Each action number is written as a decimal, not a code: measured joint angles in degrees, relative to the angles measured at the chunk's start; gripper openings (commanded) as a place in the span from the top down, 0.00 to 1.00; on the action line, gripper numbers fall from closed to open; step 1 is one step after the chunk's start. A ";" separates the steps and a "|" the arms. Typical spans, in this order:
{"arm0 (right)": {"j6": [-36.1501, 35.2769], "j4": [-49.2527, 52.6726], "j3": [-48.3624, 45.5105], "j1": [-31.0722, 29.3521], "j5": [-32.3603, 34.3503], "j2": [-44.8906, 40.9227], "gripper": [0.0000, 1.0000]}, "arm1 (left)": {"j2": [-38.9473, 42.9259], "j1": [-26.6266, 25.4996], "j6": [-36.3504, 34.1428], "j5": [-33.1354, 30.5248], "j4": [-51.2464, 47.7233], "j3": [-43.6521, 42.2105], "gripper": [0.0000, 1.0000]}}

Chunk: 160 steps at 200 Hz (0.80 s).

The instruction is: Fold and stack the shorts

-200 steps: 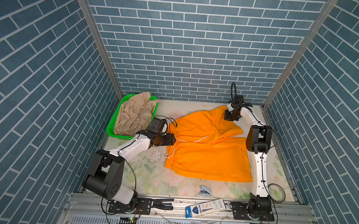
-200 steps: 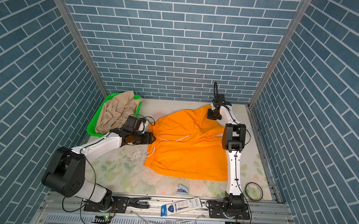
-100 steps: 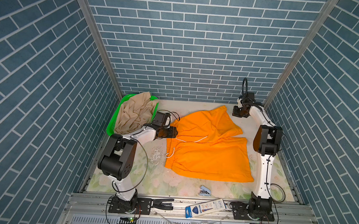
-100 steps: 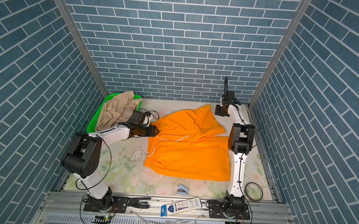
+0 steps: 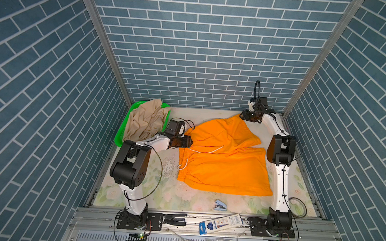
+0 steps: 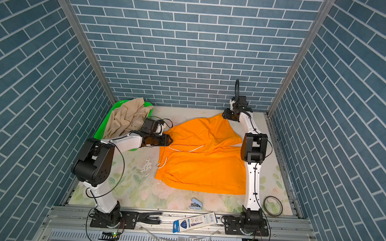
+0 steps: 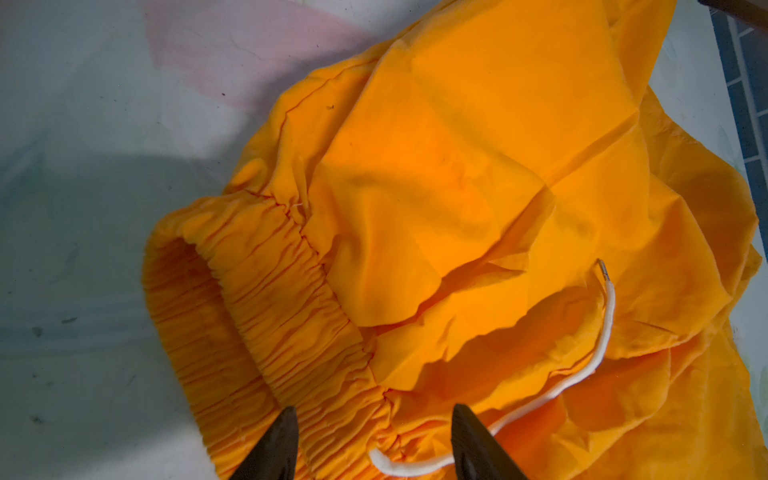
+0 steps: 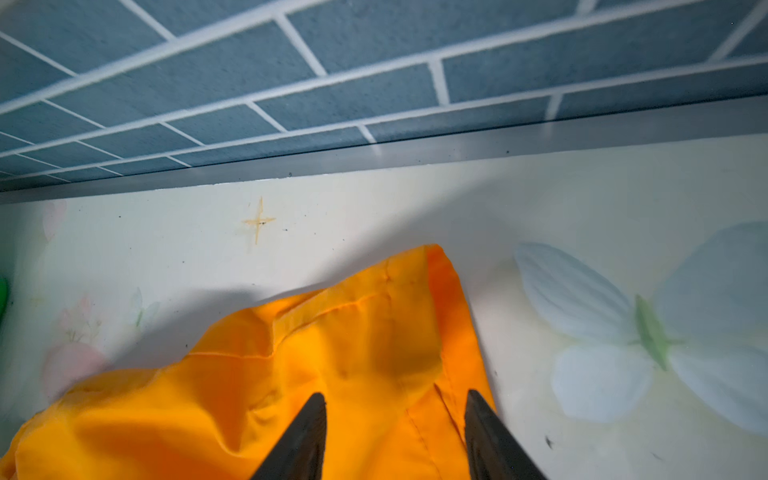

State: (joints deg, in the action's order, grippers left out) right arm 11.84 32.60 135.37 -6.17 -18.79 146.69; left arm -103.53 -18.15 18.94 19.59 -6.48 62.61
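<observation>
1. Between the tips of the left pincer lies the gathered waistband of the orange shorts. The two black tips stand apart, and the cloth in the gap looks loose, not pinched.
2. Just beside one tip of this pincer, the white drawstring starts and curves away across the orange cloth. Its capped end lies free, well ahead of the tips.
3. In both top views the left pincer sits low at the far end of the waistband. From there the orange shorts spread over the floral table towards the right arm.
4. Under the right pincer lies a hem corner of one orange leg. Its tips are apart too, with nothing clamped, and the corner's point rests on the table just ahead of them.
5. In both top views the right pincer hangs over that far leg corner, near the back wall.
6. Behind the left pincer, the beige shorts sit crumpled in the green basket, well apart from the right pincer.
</observation>
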 measured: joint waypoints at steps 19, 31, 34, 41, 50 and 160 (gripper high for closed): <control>2.10 -0.02 3.93 -0.39 0.09 3.37 0.46 | 0.00 0.00 -0.20 -0.02 -0.02 0.00 0.40; 3.30 -0.09 5.38 -0.33 0.09 4.76 0.46 | 0.00 0.00 -0.33 -0.02 -0.04 0.00 0.40; 3.52 -0.07 5.66 -0.28 0.09 5.07 0.47 | 0.00 0.00 -0.35 -0.02 -0.04 0.00 0.40; 4.17 -0.07 6.19 -0.20 0.09 5.62 0.47 | 0.00 0.00 -0.39 -0.02 -0.04 0.00 0.40; 4.87 -0.13 6.80 -0.15 0.09 6.23 0.48 | -0.07 0.00 -0.44 -0.02 -0.04 0.02 0.41; 8.63 -3.78 8.09 -0.35 -3.04 7.85 1.00 | -1.31 0.09 -3.15 -0.13 -0.42 1.95 0.90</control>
State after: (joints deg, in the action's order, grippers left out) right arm 20.47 28.82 143.46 -6.52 -21.82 154.54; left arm -104.84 -18.06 15.79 19.46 -6.90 64.55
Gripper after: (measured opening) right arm 0.053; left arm 0.131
